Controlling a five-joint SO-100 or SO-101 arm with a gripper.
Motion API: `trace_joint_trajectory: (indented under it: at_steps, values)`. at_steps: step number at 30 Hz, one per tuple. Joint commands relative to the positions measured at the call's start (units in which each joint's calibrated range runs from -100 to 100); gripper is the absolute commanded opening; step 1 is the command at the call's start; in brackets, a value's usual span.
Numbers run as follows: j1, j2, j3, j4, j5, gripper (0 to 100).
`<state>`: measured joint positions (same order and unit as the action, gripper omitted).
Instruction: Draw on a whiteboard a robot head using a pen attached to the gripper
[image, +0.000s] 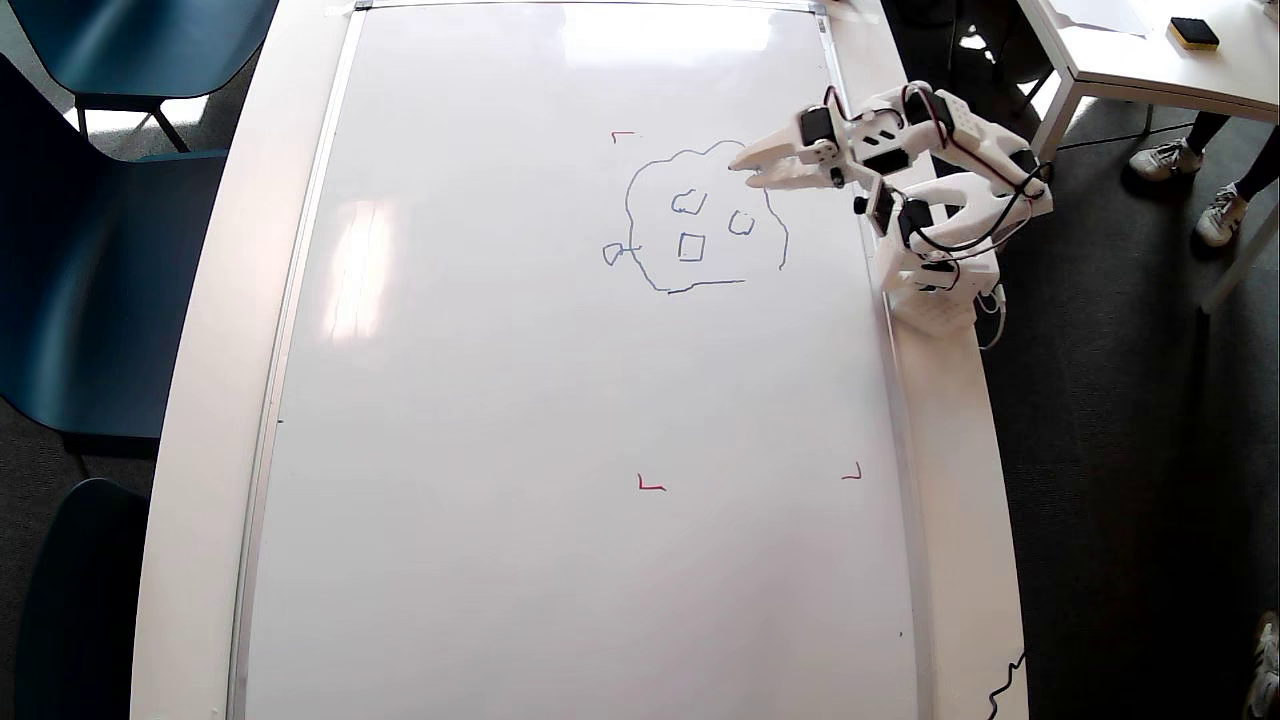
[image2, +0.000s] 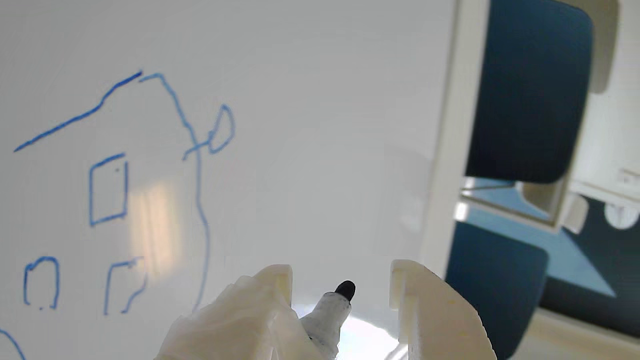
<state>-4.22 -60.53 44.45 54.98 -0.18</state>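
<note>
The whiteboard (image: 500, 400) (image2: 325, 125) fills most of the table. The robot head (image: 691, 247) (image2: 200, 200) is a thin blue wobbly outline on its upper right part, with three small squares inside and a small stalked loop on the left side in the overhead view. There the outline has a gap at its lower right. My white gripper (image: 742, 170) (image2: 341, 272) hangs over the outline's upper right edge, jaws apart. The pen (image2: 332, 310) lies against the left finger in the wrist view, dark tip forward, clear of the right finger. Whether the tip touches the board I cannot tell.
Red corner marks (image: 650, 484) (image: 852, 474) (image: 622, 134) lie on the board. The arm base (image: 935, 290) stands at the board's right edge. Blue chairs (image: 100, 250) (image2: 530, 90) stand left, beyond the table's edge. A small white side table (image: 1150, 70) and someone's feet (image: 1160, 158) are at top right.
</note>
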Motion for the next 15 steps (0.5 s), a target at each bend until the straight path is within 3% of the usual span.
trace_joint_trajectory:
  at_steps: [1,9,15]
  values:
    - [-0.1,-9.8,9.3,-7.6,0.0,13]
    - [0.1,-26.5,30.2,-32.9,-0.2,13]
    - [0.0,-32.5,31.5,-35.9,-0.5,13]
